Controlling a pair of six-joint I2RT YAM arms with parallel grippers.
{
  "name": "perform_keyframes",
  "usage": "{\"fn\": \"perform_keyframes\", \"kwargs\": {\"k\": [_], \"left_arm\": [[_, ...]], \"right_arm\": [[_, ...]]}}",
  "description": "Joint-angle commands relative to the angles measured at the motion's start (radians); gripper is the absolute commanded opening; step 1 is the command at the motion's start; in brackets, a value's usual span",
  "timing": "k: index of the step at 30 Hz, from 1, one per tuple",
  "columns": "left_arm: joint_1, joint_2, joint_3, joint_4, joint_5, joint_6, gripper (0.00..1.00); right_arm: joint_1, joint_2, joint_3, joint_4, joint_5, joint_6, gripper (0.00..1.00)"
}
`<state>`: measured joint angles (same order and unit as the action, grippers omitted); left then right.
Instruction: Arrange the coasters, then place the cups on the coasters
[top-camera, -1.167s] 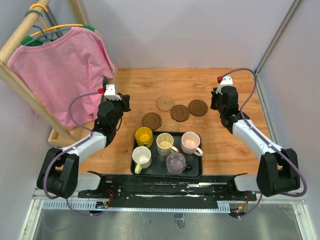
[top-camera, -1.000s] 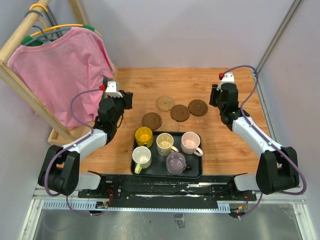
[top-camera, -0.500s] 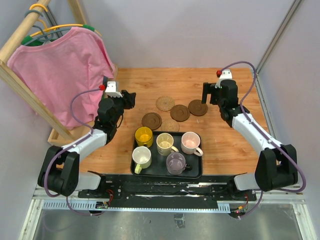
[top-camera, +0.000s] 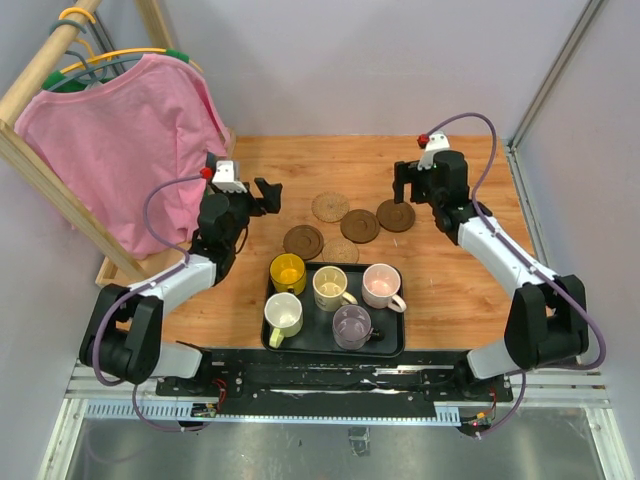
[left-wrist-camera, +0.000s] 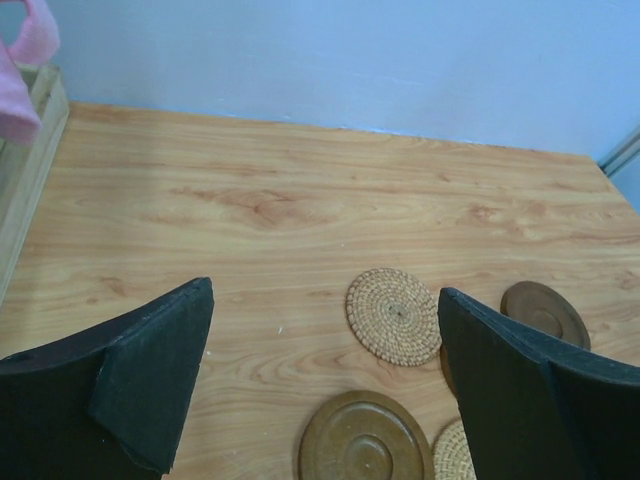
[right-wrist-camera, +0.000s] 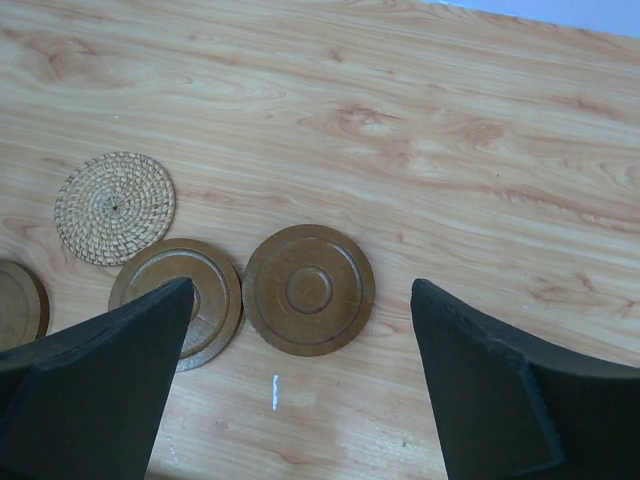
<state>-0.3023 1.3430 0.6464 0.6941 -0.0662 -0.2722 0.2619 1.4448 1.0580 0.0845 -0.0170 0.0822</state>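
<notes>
Coasters (top-camera: 360, 225): five clustered flat on table (top-camera: 300, 165) beyond tray (top-camera: 395, 345) | judged thin, light, stiff; pinch at rim edge | left gripper (left-wrist-camera: 325, 310), right gripper (right-wrist-camera: 300, 295): jaws apart, empty | cups (top-camera: 330, 288) in tray

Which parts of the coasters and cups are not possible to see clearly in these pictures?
Left wrist: lower tan coaster, cut off by the bottom edge.
Right wrist: leftmost brown coaster, cut off by the left edge.
Both wrist views: the cups, out of frame; only the top view shows them.
</notes>
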Motion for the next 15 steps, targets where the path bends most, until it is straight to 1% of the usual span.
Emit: {"fn": "perform_keyframes", "kwargs": {"k": [1, 2, 3, 4, 5, 6, 8, 9, 12, 13, 14, 15], "left_arm": [[0.005, 0.017, -0.054, 0.179, 0.037, -0.025, 0.94], [0.005, 0.022, -0.065, 0.214, 0.052, -0.03, 0.91], [0.005, 0.032, -0.067, 0.232, 0.076, -0.031, 0.88], [0.005, 0.039, -0.06, 0.233, 0.096, -0.032, 0.84], [0.005, 0.052, -0.042, 0.221, 0.117, -0.036, 0.79], [0.005, 0.074, -0.012, 0.193, 0.144, -0.04, 0.73], [0.006, 0.116, 0.038, 0.145, 0.211, -0.029, 0.65], [0.005, 0.138, 0.064, 0.121, 0.231, -0.03, 0.6], [0.005, 0.201, 0.112, 0.105, 0.254, -0.063, 0.37], [0.004, 0.221, 0.124, 0.111, 0.259, -0.072, 0.31], [0.003, 0.244, 0.141, 0.108, 0.273, -0.078, 0.28], [0.002, 0.264, 0.162, 0.094, 0.295, -0.078, 0.28]], "right_arm": [[0.061, 0.041, 0.073, -0.051, 0.05, -0.084, 0.81], [0.069, 0.057, 0.094, -0.075, 0.06, -0.094, 0.69], [0.074, 0.076, 0.116, -0.1, 0.056, -0.103, 0.54], [0.078, 0.097, 0.142, -0.123, 0.039, -0.114, 0.27], [0.08, 0.117, 0.165, -0.147, 0.016, -0.118, 0.04], [0.083, 0.134, 0.182, -0.169, 0.002, -0.115, 0.01], [0.088, 0.17, 0.205, -0.187, -0.028, -0.1, 0.01], [0.09, 0.18, 0.207, -0.185, -0.055, -0.09, 0.01], [0.091, 0.209, 0.206, -0.16, -0.118, -0.048, 0.01], [0.091, 0.221, 0.208, -0.155, -0.136, -0.034, 0.01], [0.091, 0.235, 0.211, -0.153, -0.155, -0.023, 0.01], [0.092, 0.249, 0.216, -0.155, -0.178, -0.012, 0.01]]}}
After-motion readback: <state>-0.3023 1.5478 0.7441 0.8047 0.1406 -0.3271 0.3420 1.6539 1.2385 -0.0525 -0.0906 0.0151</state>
